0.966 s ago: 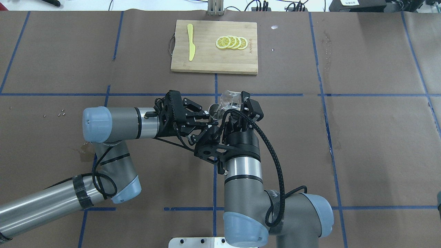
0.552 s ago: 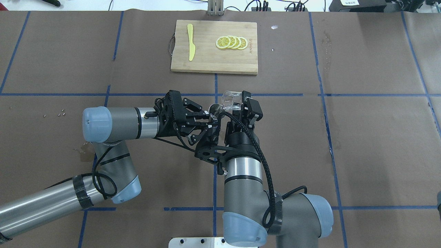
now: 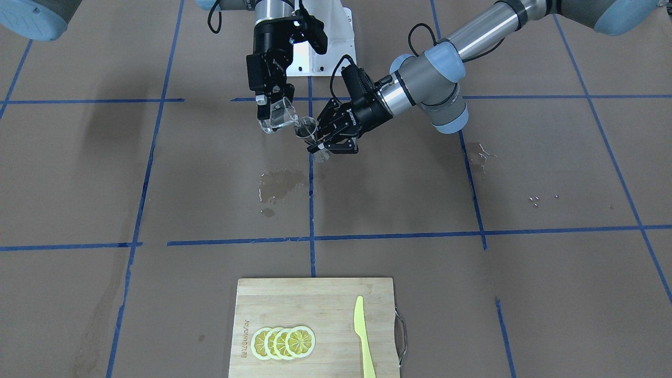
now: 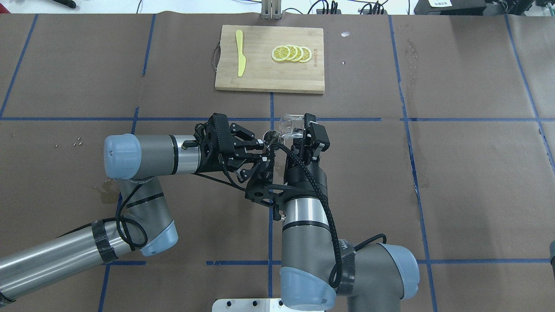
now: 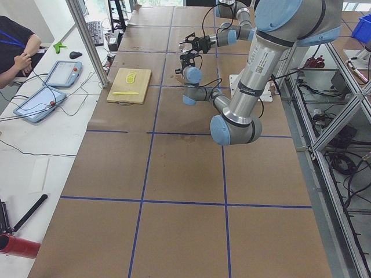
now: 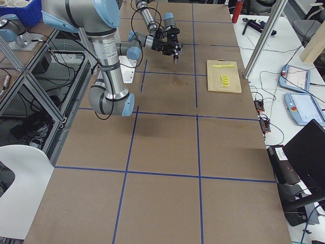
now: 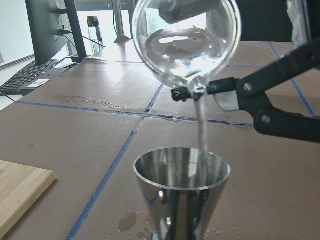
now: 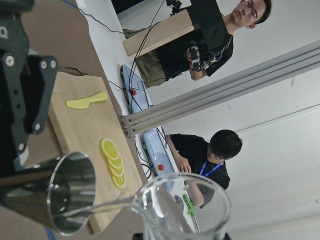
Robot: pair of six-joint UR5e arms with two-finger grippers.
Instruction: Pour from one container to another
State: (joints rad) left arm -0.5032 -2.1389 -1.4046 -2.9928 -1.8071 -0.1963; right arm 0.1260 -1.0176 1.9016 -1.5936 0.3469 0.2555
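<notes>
Nearest the robot's base, your two arms met over the middle of the tabletop (image 4: 455, 182), both holding their loads up off the brown paper. Your right tool (image 3: 271, 109) was closed on the glass beaker (image 7: 186, 37), which it held tilted, its spout just above the mouth of the steel cup (image 7: 182, 195) and a little to that cup's right side as the robot has it. Your left tool (image 3: 319, 140) reached in from the other side and gripped the steel cup low on its body, so the cup stood upright with its wide rim on top. A thin stream of clear liquid (image 7: 202, 130) ran from the spout down inside the rim, and some liquid lay in the tilted beaker. Just beyond the two tools, a dark wet patch (image 3: 278, 184) marked the paper beside the blue tape line, with a few small drops near it. Farther on, near the far edge, the wooden cutting board (image 4: 269, 78) lay flat, well apart from the pouring. On it a row of overlapping lemon slices (image 4: 291, 53) sat toward the robot's right, and a yellow knife (image 4: 239, 53) lay toward its left, beside the board's handle end. Past the tabletop, the right wrist view showed you two people in dark tops, one standing (image 8: 200, 45) and one lower down (image 8: 210, 160).
</notes>
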